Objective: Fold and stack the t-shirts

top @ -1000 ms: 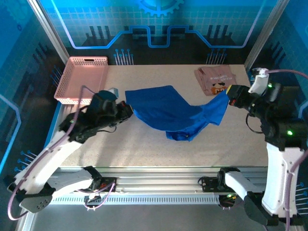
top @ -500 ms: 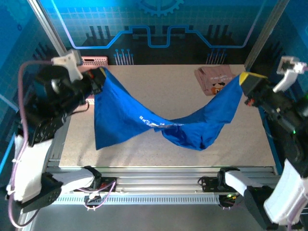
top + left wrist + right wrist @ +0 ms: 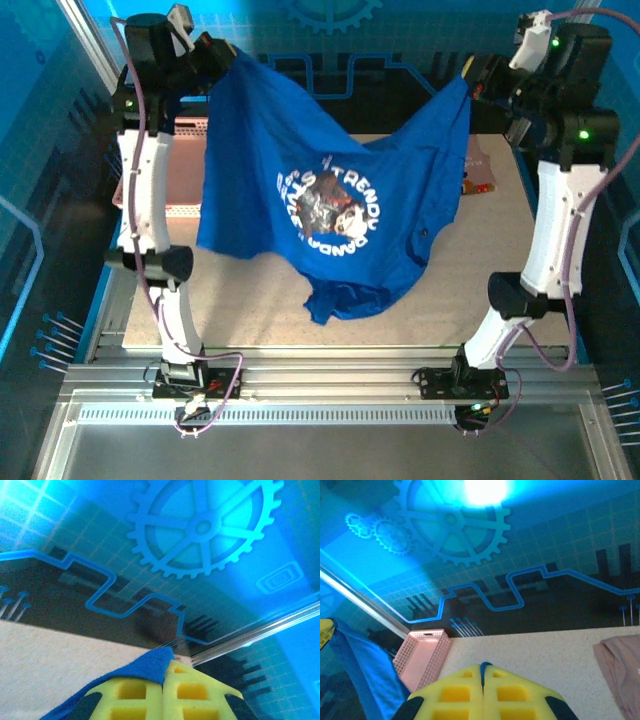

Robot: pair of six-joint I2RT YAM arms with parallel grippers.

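Note:
The royal-blue t-shirt (image 3: 330, 200) hangs in the air, spread between both raised arms, its white-and-dark round print facing the top camera and its lower edge drooping toward the table. My left gripper (image 3: 215, 55) is shut on the shirt's upper left corner; blue cloth (image 3: 150, 667) bulges between its yellow fingers (image 3: 197, 690). My right gripper (image 3: 475, 85) is shut on the upper right corner, a thin blue sliver (image 3: 483, 667) pinched at its tips. The pale pink t-shirt (image 3: 480, 175) lies at the table's far right, partly hidden behind the blue one, its edge (image 3: 620, 665) visible in the right wrist view.
The pink lattice basket (image 3: 185, 170) sits at the table's far left, partly behind the hanging shirt and left arm, and appears as the basket (image 3: 422, 655) in the right wrist view. Bare speckled tabletop (image 3: 520, 270) lies under and in front of the shirt.
Both arms have risen from well above the table to higher up and apart, lifting the blue shirt higher. It now hangs open with the print showing.

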